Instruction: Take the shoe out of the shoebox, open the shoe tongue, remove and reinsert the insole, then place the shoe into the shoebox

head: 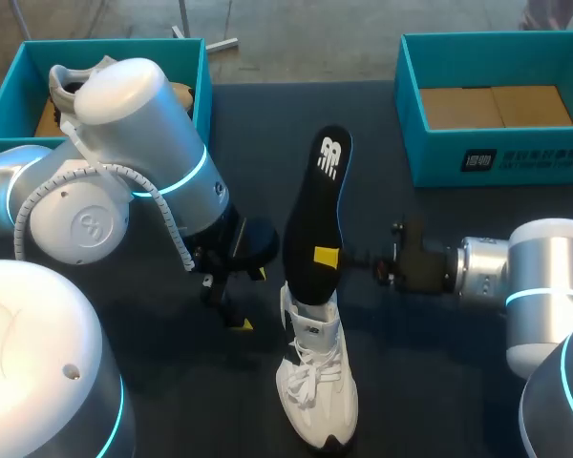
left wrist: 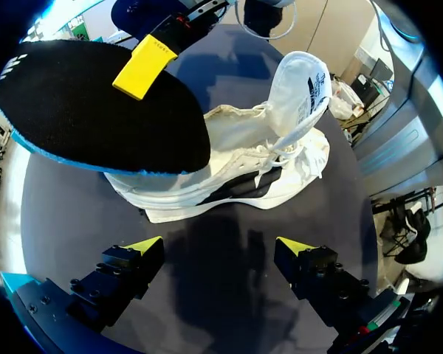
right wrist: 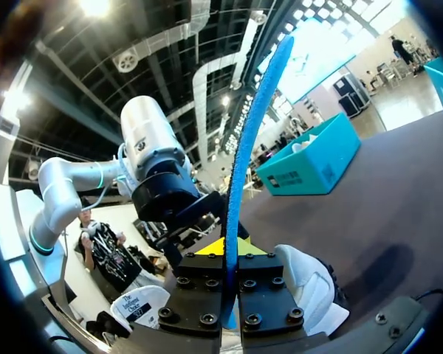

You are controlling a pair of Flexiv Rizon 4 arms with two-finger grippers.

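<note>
Look at the lower middle of the head view: the shoe (head: 317,386) lies on the table (head: 439,382), white, toe toward the bottom edge and opening toward the centre. It is outside both boxes. The insole (head: 317,215) rises from that opening toward the upper middle, black face to the camera with a blue edge. Whether its lower end is still inside the shoe you cannot tell from here.

Your right gripper (head: 327,257) comes in from the right edge and is clamped on the insole about two thirds of the way down. One yellow tip presses its black face. In the right wrist view the insole (right wrist: 245,147) stands edge-on between the closed fingers of that gripper (right wrist: 232,251), touched from both sides, with the shoe (right wrist: 304,286) just beyond and below.

Your left gripper (head: 227,310) hangs just left of the shoe, near the centre, touching nothing. In the left wrist view its fingers are spread wide (nothing but bare table between them). That gripper (left wrist: 220,247) sits short of the shoe (left wrist: 258,173), which sits on its sole ahead with the tongue lifted. The insole (left wrist: 96,110) covers the heel end.

The left box (head: 0,105), upper left, holds a second shoe (head: 72,81). The right box (head: 411,105), upper right, shows only its brown floor.
</note>
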